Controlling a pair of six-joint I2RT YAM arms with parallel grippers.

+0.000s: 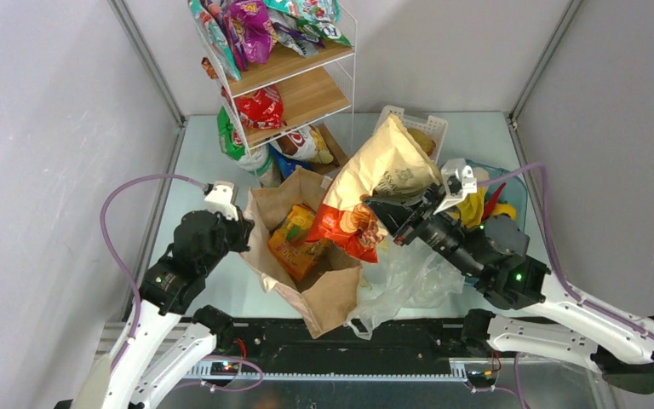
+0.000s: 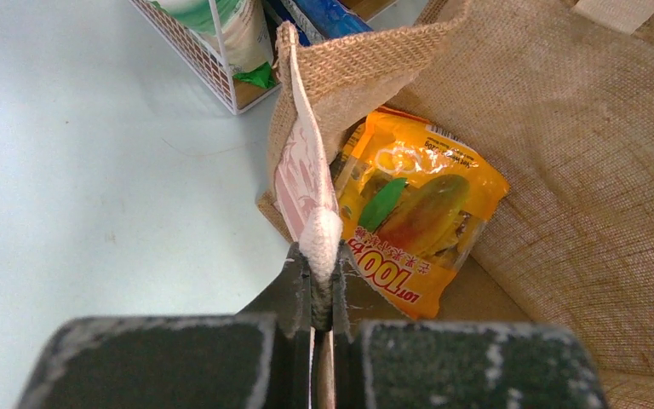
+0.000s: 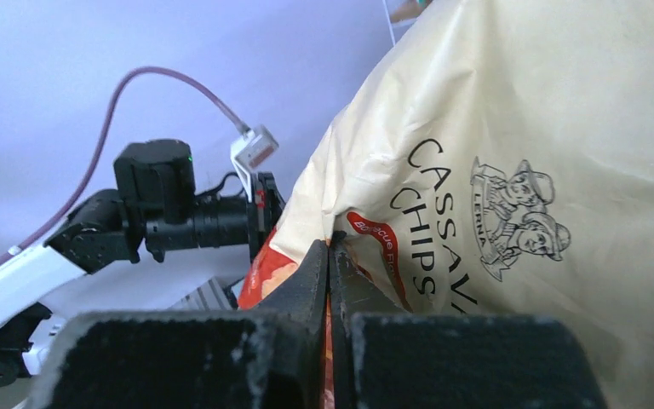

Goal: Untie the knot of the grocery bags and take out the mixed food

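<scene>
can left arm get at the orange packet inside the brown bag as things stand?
Probably not yet. The left gripper is shut on the rim of the brown bag, so it would have to let go first. The orange packet itself lies uncovered in the open bag.

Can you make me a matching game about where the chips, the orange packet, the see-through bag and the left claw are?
1. cassava chips packet
2. orange snack packet
3. clear plastic bag
4. left claw

A. lying inside the brown burlap bag
B. pinching that bag's edge
C. held up by the right claw
D. crumpled on the table

Pairs: 1-C, 2-A, 3-D, 4-B.
</scene>
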